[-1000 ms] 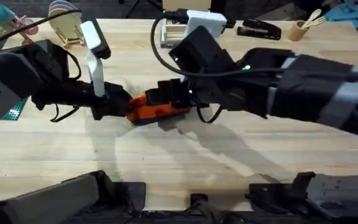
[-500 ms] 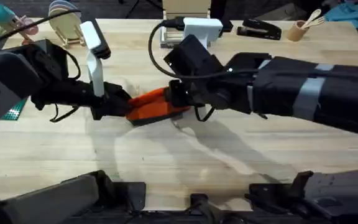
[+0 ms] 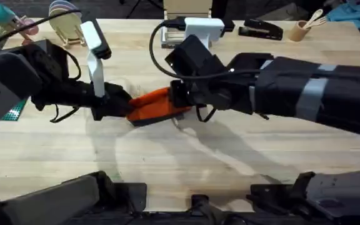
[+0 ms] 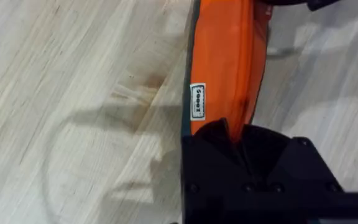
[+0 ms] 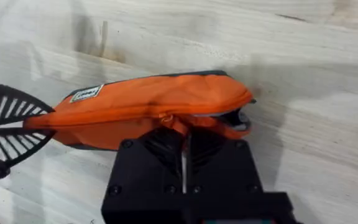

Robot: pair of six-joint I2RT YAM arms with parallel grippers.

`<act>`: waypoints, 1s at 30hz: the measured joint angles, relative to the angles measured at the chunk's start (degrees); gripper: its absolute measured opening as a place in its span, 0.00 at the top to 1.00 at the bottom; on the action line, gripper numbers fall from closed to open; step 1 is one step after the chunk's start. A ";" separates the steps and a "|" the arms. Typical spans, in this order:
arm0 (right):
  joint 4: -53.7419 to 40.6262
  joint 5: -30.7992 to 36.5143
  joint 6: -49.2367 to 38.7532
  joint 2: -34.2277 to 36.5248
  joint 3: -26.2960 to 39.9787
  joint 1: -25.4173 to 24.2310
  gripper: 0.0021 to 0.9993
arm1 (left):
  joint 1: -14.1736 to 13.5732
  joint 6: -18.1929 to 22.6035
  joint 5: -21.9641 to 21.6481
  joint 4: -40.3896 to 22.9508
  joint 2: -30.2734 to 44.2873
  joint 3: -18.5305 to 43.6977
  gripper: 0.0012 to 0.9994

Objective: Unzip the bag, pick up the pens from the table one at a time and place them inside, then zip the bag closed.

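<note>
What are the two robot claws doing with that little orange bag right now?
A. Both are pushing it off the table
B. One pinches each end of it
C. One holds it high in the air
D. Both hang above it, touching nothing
B: the left gripper pinches one end of the bag, and the right gripper is closed at the zipper on the other end.

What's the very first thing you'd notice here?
The bright orange bag in the middle of the wooden table, because two black robot arms meet right on it. The left gripper pinches one end and the right gripper pinches the zipper side near the other end. At the back edge sit a black stapler and a cup of wooden utensils.
</note>
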 joint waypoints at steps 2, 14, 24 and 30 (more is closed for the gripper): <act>-0.38 0.01 -0.04 -0.89 0.00 0.00 0.97 | 0.00 0.00 -0.06 0.01 0.00 0.00 0.96; 0.77 -1.60 -0.19 -6.21 0.00 0.45 0.97 | 0.04 -0.02 -0.07 -0.19 0.00 -0.02 0.96; 2.23 -1.92 -0.19 -6.32 0.00 1.21 0.97 | 0.04 -0.02 -0.07 -0.25 0.00 0.00 0.96; 5.34 -0.84 -2.18 -6.29 0.00 4.59 0.97 | 0.22 -0.02 -0.63 -0.23 0.00 0.00 0.96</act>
